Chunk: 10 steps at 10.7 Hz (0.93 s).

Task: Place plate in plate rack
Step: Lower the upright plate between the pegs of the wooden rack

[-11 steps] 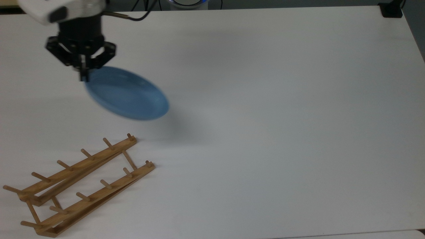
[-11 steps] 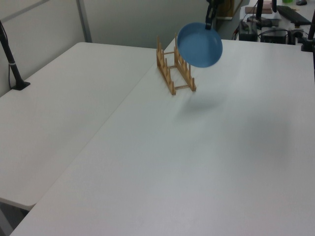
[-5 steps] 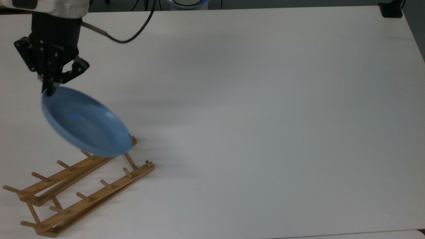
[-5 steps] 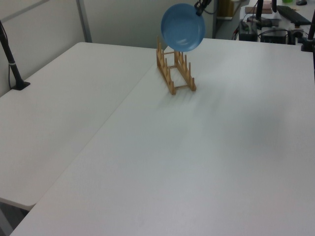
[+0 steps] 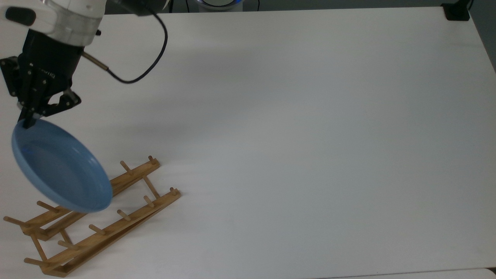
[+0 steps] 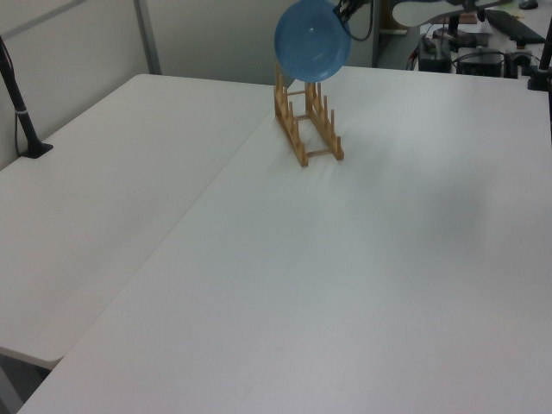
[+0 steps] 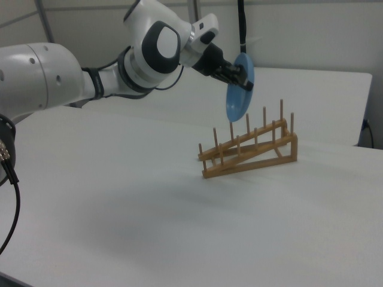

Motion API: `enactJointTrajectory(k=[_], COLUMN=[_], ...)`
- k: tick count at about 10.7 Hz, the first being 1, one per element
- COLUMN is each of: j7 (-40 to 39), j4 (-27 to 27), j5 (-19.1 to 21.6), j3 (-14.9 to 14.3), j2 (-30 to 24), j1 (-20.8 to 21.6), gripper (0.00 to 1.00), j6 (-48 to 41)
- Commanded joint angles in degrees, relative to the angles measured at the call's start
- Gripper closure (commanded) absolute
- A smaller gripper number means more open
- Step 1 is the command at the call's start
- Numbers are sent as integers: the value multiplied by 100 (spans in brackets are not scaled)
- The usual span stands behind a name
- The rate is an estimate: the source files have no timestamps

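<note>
- The plate [image 5: 60,166] hangs on edge in the air above the plate rack [image 5: 97,217], clear of the pegs (nearly upright in the right view).
- The gripper [image 5: 29,120] is clamped on its upper rim, so the plate hangs below it.
- The rack's slots lie straight beneath; lowering should seat the plate.

Place: robotics lab or office workroom.
Surface: two plain white tables [image 6: 362,285] pushed edge to edge.
Arm: white robot arm [image 7: 72,75] reaching over the near table.
Far edge, left view: desk clutter, monitors and cables [image 6: 470,47].
Table's left edge, left view: black clamp post [image 6: 21,112].
Backdrop: bare grey partition walls [image 7: 311,30].
</note>
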Motion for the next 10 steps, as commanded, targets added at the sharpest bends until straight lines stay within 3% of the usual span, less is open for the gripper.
enactJointTrajectory(k=[1,10], j7=[241,250], j4=[-6,3], j5=[-364,-848], j3=[-223,-232], j2=[133,686], j1=[37,19], gripper=[100,100], j6=[281,649])
